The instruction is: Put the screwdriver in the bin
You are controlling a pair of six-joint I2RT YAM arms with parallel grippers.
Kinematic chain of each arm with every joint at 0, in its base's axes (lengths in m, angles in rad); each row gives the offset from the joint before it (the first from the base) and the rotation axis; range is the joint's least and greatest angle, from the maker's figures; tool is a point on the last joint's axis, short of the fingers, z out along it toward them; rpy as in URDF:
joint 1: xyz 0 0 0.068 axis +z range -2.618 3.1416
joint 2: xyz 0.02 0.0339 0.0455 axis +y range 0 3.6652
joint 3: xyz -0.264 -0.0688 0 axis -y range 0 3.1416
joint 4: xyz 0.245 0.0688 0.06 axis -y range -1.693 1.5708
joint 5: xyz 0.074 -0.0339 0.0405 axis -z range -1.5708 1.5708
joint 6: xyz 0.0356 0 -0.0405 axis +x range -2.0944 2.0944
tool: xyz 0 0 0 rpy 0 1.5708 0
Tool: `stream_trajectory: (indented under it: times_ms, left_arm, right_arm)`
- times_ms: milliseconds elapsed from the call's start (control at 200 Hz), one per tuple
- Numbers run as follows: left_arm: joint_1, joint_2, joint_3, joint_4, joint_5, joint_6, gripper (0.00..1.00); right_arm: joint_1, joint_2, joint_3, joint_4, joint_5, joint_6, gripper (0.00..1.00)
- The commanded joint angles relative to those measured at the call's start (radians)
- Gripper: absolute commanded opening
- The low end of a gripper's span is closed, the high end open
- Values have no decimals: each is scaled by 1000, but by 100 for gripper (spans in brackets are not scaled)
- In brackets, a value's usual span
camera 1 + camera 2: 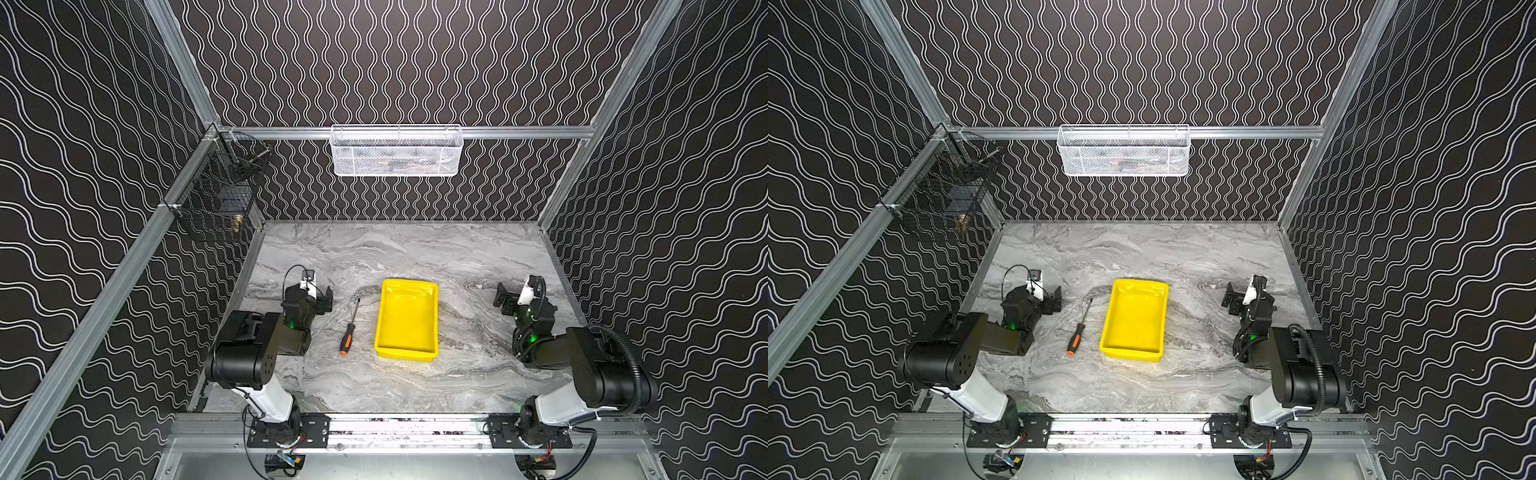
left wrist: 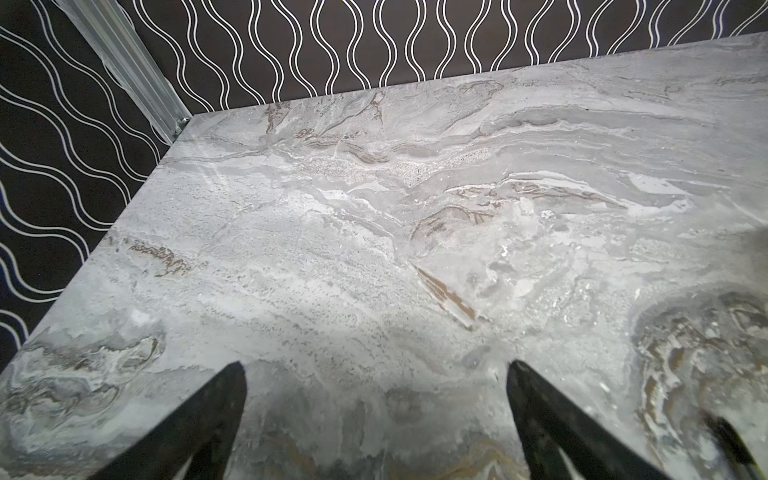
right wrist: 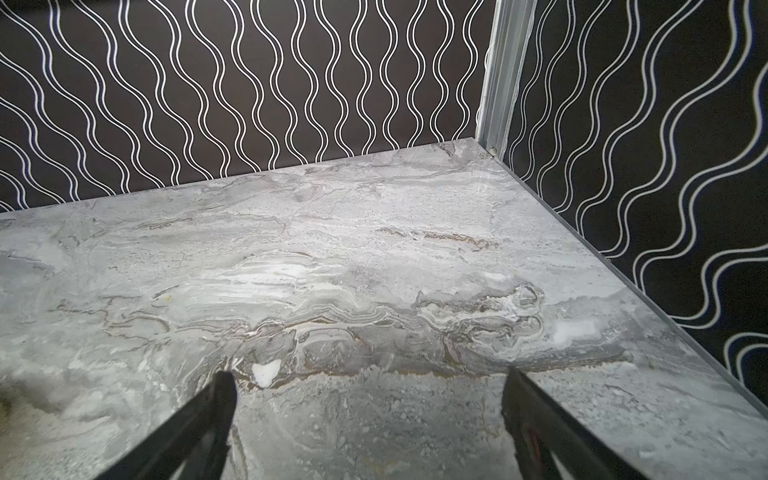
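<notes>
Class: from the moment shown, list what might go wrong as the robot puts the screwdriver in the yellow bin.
1. The screwdriver lies flat on the table, slim and round, so it may roll away instead of being gripped.
2. It lies close beside the bin. The left gripper, jaws wide open, might knock the bin while coming down.

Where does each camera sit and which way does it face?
Both top views: high in front, looking down and back over table, screwdriver, bin; left arm and right arm show.
Left wrist: rides its arm, facing the back-left corner; open left gripper shows.
Right wrist: rides its arm, facing the back-right corner; open right gripper shows.
Shared: both wrist views show table and back wall, the left one also the screwdriver's tip.
</notes>
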Motion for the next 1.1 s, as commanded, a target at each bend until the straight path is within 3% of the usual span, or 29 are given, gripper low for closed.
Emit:
stream_trajectory:
  times_ms: [0,1096]
  left_arm:
    - [2,-2,-1,18,5,13,99]
    - [1,-4,-6,25,2,6,99]
  right_arm:
    - [1,-1,2,53,7,-3,100]
    - [2,2,11,37,-38,-21,100]
